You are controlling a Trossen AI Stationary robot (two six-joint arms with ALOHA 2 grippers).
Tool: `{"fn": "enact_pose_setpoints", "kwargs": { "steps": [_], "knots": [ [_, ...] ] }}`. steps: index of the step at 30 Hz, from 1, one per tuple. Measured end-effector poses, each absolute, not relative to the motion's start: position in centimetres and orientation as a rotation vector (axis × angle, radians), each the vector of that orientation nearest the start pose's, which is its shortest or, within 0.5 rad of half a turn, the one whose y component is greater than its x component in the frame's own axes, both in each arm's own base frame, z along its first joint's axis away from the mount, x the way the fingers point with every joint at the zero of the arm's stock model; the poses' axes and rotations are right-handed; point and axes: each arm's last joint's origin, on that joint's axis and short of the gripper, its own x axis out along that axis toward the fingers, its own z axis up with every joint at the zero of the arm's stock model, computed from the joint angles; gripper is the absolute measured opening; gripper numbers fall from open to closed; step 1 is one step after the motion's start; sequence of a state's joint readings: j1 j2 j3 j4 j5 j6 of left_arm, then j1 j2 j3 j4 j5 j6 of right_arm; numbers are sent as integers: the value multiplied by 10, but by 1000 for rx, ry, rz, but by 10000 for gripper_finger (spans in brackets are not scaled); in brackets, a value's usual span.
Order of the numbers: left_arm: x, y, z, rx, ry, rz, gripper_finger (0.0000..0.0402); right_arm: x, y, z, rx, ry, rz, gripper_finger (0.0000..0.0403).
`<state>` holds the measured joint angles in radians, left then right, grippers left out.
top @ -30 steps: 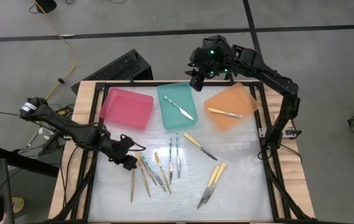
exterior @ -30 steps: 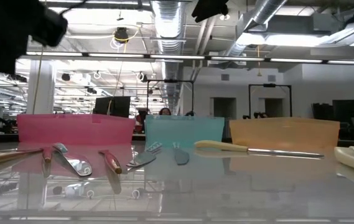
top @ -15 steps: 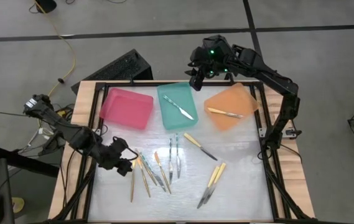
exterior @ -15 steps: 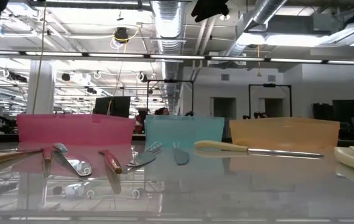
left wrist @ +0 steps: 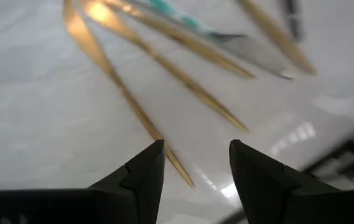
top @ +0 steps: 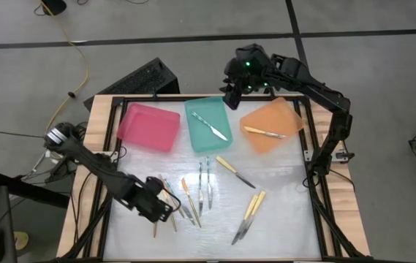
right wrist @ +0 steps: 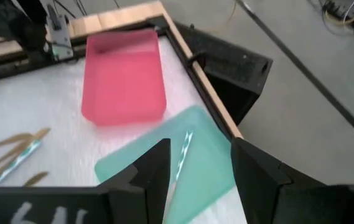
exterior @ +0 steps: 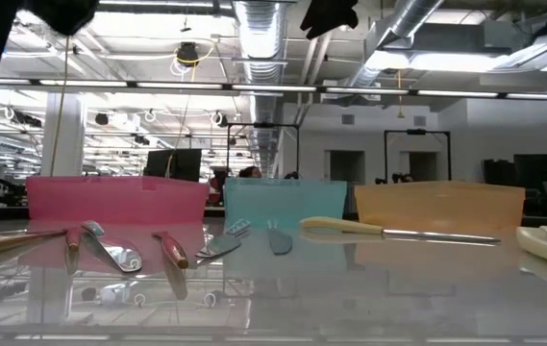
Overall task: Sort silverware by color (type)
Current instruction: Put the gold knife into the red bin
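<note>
My left gripper (top: 162, 209) (left wrist: 195, 148) hangs open over the left cluster of silverware (top: 182, 201), fingers pointing steeply down. A tan-handled piece (left wrist: 127, 99) lies flat on the table, its thin end just ahead of the fingertips and apart from them. My right gripper (top: 229, 93) (right wrist: 198, 149) stands open, high above the teal tray's (top: 209, 123) far edge. A teal-handled knife (top: 215, 128) lies in that tray, and a pale yellow one (top: 265, 132) lies in the orange tray (top: 270, 124). The pink tray (top: 149, 126) holds nothing.
More silverware lies flat on the white mat: a pair (top: 204, 183) at the middle, a yellow-handled knife (top: 235, 172) and a yellow pair (top: 248, 215) to the right. A black frame (top: 311, 183) edges the table. Bare mat lies along the near edge.
My left gripper has shifted slightly toward the near edge, staying over the tan-handled pieces. It has tipped to point more steeply down and has stayed open. No utensil has moved.
</note>
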<state>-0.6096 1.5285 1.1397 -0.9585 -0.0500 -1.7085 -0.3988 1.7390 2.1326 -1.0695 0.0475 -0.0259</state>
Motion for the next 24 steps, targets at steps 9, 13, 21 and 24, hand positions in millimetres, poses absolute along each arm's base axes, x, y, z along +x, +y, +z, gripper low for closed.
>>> {"fn": "enact_pose_setpoints", "kwargs": {
  "steps": [9,13,21,24],
  "knots": [
    [244,-180,190,-1182,1226,1021,164,314,-135,451,39,707,-400,175],
    [252,-187,174,-1232,1198,1060,164,313,-137,451,-3,717,-389,175],
    [252,-190,166,-1267,1250,1111,164,313,-137,451,-42,726,-374,175],
    [250,-190,168,-1259,1278,1109,164,312,-137,450,-46,738,-370,175]
  ]
}}
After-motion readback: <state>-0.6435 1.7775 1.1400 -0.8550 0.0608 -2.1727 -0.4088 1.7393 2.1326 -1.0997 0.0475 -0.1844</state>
